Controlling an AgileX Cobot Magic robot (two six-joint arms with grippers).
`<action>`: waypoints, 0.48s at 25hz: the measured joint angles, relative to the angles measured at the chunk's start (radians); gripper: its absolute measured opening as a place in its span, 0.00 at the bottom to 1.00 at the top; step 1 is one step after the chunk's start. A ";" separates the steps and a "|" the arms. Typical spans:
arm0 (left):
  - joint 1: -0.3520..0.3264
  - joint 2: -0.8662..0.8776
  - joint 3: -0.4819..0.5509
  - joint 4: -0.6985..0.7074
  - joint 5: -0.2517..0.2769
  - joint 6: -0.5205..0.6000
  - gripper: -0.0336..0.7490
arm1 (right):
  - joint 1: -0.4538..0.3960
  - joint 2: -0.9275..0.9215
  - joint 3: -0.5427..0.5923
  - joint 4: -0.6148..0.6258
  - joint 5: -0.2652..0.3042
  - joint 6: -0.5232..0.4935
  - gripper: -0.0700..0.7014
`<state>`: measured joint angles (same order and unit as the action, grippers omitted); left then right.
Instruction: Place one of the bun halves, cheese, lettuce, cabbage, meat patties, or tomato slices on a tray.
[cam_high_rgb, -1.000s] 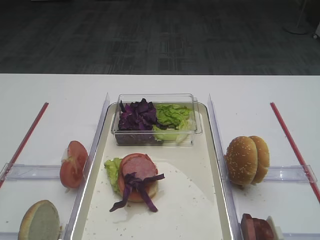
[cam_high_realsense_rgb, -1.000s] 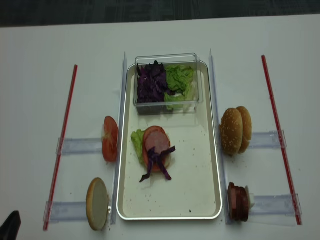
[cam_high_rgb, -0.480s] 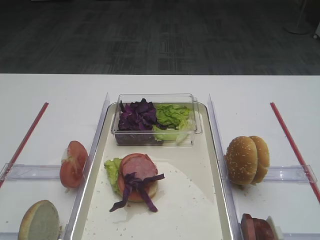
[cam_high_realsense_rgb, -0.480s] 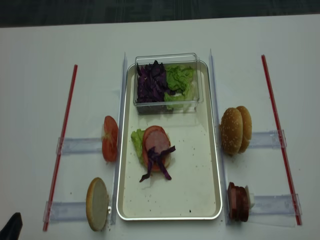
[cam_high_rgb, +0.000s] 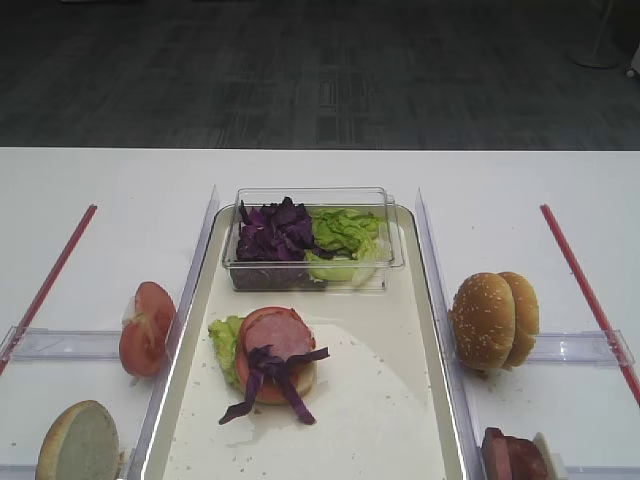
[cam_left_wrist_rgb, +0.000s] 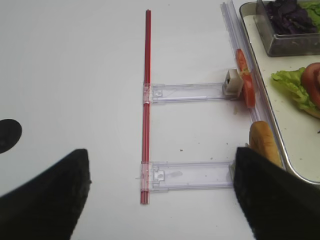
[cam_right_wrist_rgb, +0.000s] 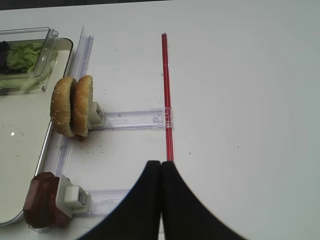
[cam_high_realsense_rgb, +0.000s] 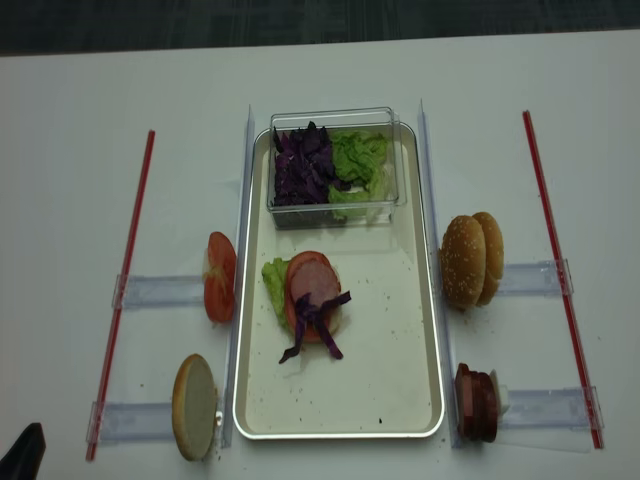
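A strip bunch of dark purple shredded cabbage (cam_high_rgb: 278, 378) lies atop the stack at seven o'clock on the large silver-rimmed tray (cam_high_rgb: 400, 400). The left gripper (cam_left_wrist_rgb: 160, 200) is spread wide and empty, the right gripper (cam_right_wrist_rgb: 160, 172) clenched on nothing. The next ingredient should be lowered centred onto the stack.

You are looking at a white table (cam_high_realsense_rgb: 80, 90) carrying a clear plastic box (cam_high_realsense_rgb: 334, 120) at upper centre, two red strips (cam_high_realsense_rgb: 122, 290) running down left and right, and clear plastic holders (cam_high_realsense_rgb: 160, 291) lying beside them.
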<state>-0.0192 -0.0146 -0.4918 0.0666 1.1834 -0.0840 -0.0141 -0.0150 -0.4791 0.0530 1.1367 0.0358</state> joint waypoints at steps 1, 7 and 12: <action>0.000 0.000 0.000 0.000 0.000 0.000 0.74 | 0.000 0.000 0.000 0.000 0.000 0.000 0.14; 0.000 0.000 0.000 0.000 0.000 -0.001 0.74 | 0.000 0.000 0.000 0.000 0.000 0.000 0.14; 0.000 0.000 0.000 0.000 0.000 -0.001 0.74 | 0.000 0.000 0.000 0.000 0.000 0.000 0.14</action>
<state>-0.0192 -0.0146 -0.4918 0.0666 1.1834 -0.0851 -0.0141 -0.0150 -0.4791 0.0530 1.1367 0.0358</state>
